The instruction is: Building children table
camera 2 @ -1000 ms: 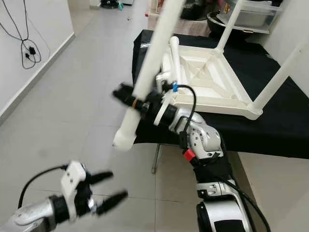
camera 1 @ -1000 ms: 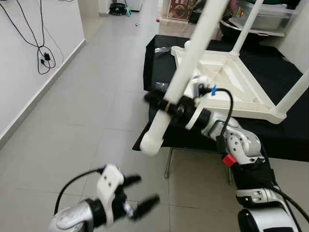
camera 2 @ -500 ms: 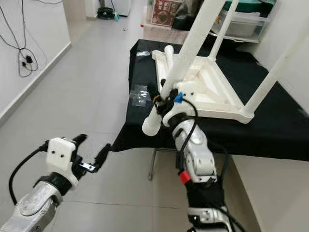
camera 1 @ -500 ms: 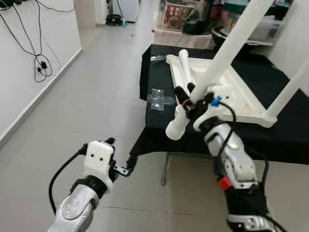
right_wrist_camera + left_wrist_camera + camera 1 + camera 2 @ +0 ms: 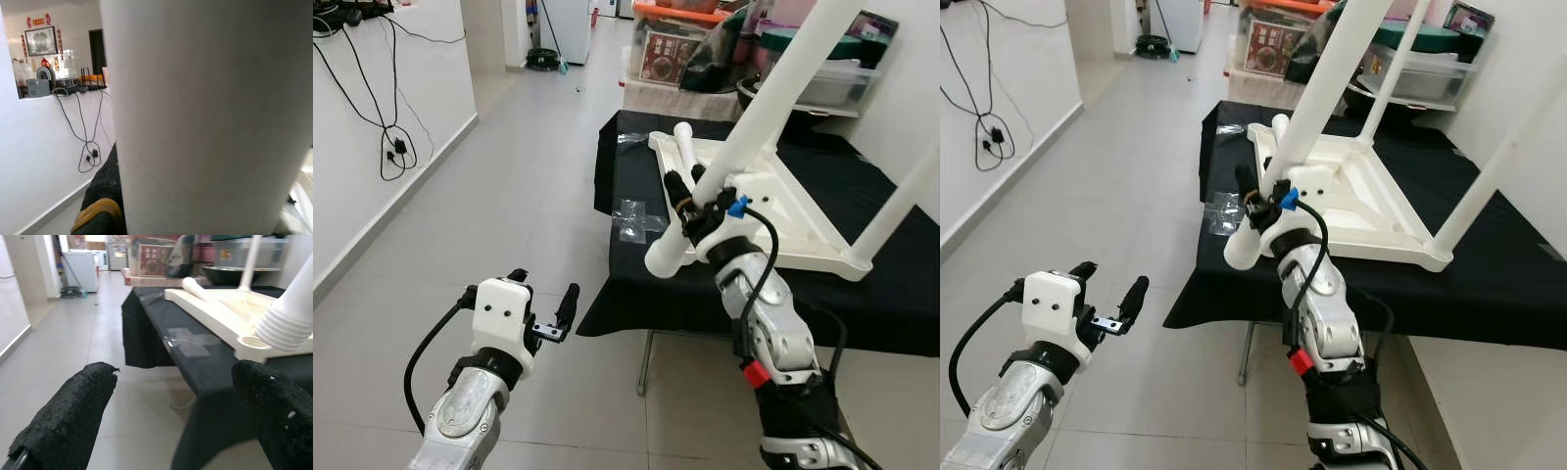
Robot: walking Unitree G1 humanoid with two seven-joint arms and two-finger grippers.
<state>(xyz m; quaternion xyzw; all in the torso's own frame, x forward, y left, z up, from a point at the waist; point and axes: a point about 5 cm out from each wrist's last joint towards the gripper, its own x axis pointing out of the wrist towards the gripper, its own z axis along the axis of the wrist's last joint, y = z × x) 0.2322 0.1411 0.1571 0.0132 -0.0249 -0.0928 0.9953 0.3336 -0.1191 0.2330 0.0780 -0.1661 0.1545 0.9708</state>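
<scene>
A white children's table (image 5: pixel 781 201) lies upside down on a black-draped bench (image 5: pixel 631 289). Two of its legs stand up at the right, among them one leg (image 5: pixel 901 201). Another loose leg (image 5: pixel 686 149) lies along its left rim. My right gripper (image 5: pixel 690 194) is shut on a long white table leg (image 5: pixel 759 108), tilted up to the right, its lower threaded end (image 5: pixel 288 323) by the table's near-left corner. That leg (image 5: pixel 205 117) looms close in the right wrist view. My left gripper (image 5: pixel 545 294) hovers open over the floor, left of the bench, its black fingers (image 5: pixel 68 421) wide apart.
Clear sticky tape (image 5: pixel 636 215) lies on the cloth near the bench's left edge. Boxes and bins (image 5: pixel 680 54) crowd behind the bench. A white wall with dangling cables (image 5: pixel 393 147) runs along the left, with open tiled floor (image 5: pixel 509 196) between.
The view has shifted as I moved. My right gripper has brought the leg's lower end in beside the table's near-left corner. My left gripper has risen and now points forward.
</scene>
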